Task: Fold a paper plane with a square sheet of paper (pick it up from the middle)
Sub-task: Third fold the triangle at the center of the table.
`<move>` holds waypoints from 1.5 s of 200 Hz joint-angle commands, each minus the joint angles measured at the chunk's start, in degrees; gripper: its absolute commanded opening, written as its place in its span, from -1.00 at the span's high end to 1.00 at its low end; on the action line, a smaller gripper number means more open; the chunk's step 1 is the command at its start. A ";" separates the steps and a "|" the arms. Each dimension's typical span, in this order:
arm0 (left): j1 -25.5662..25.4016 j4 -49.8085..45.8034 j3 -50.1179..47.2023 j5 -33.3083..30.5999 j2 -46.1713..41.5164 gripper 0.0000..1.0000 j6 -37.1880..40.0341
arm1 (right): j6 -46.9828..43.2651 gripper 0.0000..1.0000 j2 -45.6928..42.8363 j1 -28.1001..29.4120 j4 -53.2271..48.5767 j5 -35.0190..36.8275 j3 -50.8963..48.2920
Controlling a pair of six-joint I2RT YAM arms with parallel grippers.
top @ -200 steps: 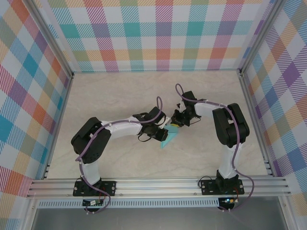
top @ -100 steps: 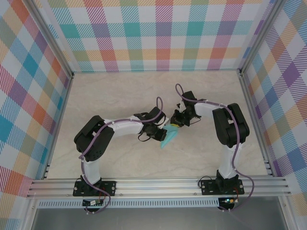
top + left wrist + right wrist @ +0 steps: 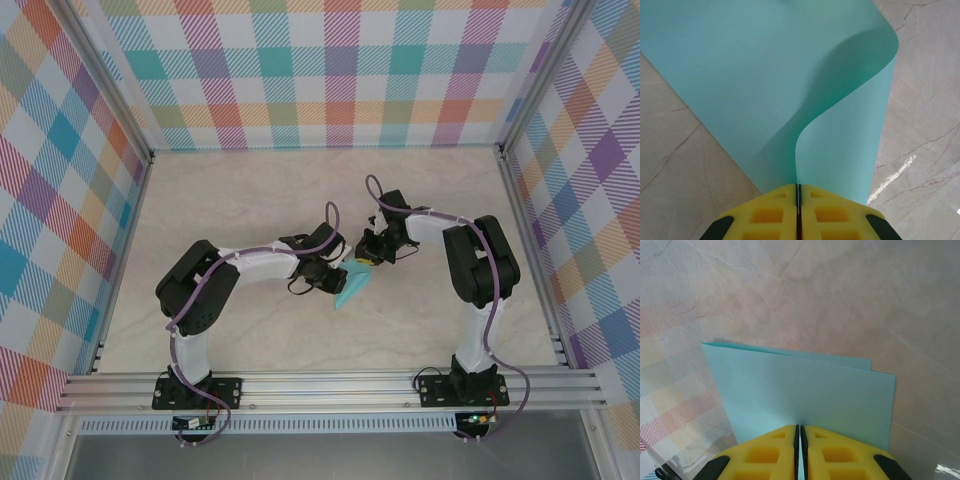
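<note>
The square sheet of paper (image 3: pixel 351 287) is light turquoise and hangs between both arms over the middle of the table. My left gripper (image 3: pixel 340 278) is shut on one edge of it; in the left wrist view the paper (image 3: pixel 790 95) curls up from the yellow fingers (image 3: pixel 770 212) in a loose loop. My right gripper (image 3: pixel 366 263) is slightly open at the other side, where the sheet (image 3: pixel 800 390) lies doubled, two layers slightly offset, above its yellow fingers (image 3: pixel 767 452). No finished paper plane shape shows.
The beige marble-look table (image 3: pixel 250 200) is bounded by checked cloth walls (image 3: pixel 330 70) and an aluminium rail (image 3: pixel 330 385) at the near edge. The two arms meet close together at mid-table.
The left arm has shifted slightly to the right toward the right gripper. The paper stays held by the left gripper only.
</note>
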 commanded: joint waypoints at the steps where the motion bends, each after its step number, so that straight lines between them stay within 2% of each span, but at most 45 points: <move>1: 0.81 -0.74 0.80 -1.08 0.96 0.83 0.43 | -0.52 0.73 0.50 0.48 -2.89 1.56 -1.47; 81: 0.87 -0.48 0.72 -0.64 0.85 0.82 0.60 | -0.14 0.73 0.24 0.48 -2.41 1.63 -2.09; 129: 0.88 -0.77 0.21 -0.48 1.74 0.82 1.35 | 0.85 0.71 -1.90 0.55 -1.41 -0.78 -1.57; 216: 0.87 -1.05 0.35 -0.44 2.10 0.83 2.21 | 1.37 0.68 -8.33 0.50 -4.28 2.60 -1.53; 241: 0.88 -1.01 0.46 -0.44 2.17 0.83 2.19 | 2.84 0.70 -12.31 0.48 -3.53 4.13 -4.93; 260: 0.81 -0.58 0.01 -0.40 1.90 0.83 1.99 | 5.80 0.79 -16.37 0.56 0.75 1.80 -9.98; 300: 0.85 -0.40 -0.15 -0.41 1.84 0.83 1.76 | 12.63 0.81 -22.41 2.39 10.83 -3.32 -19.50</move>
